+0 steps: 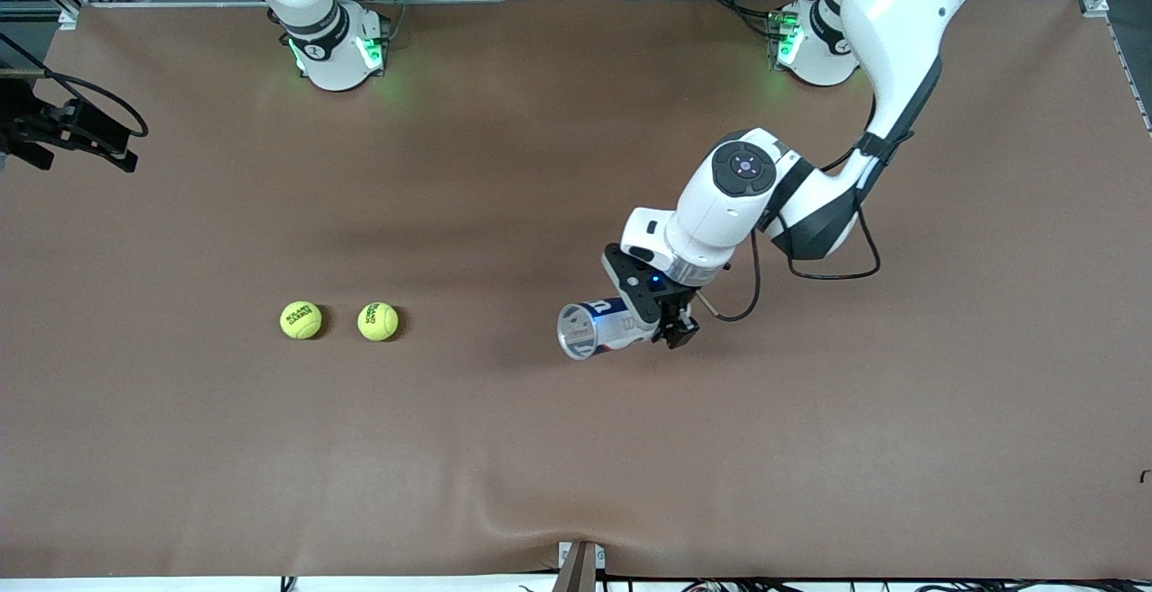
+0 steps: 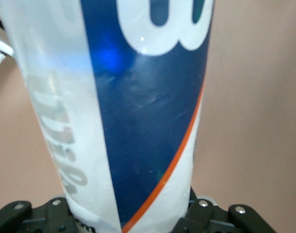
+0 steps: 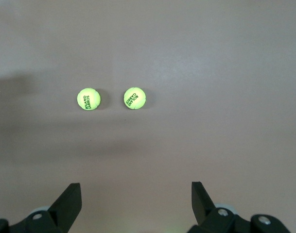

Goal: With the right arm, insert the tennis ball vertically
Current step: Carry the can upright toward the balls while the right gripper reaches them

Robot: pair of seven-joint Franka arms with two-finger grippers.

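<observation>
2 fuzzy yellow-green tennis balls sit side by side on the brown table, well apart from everything else, toward the right arm's end: one ball (image 1: pixel 301 320) nearer that end, the other ball (image 1: pixel 378 321) just beside it toward the middle. Both show black lettering.

The left gripper (image 1: pixel 650 315) has its fingers clamped on a clear plastic ball can with a blue, white and orange label (image 1: pixel 601 327), holding it near its closed end. The can is tilted, its open mouth turned toward the balls and partly up, so it does not yet stand upright.

The right gripper (image 3: pixel 135 204) hangs high over the table with its jaws spread wide and empty, looking down at both balls; in the front view it is partly cut off at the left edge.

A tennis ball is light, springy and grippy with felt, so it should not slip; it may roll if nudged. Pinching it across its widest part, from above, looks safest.
</observation>
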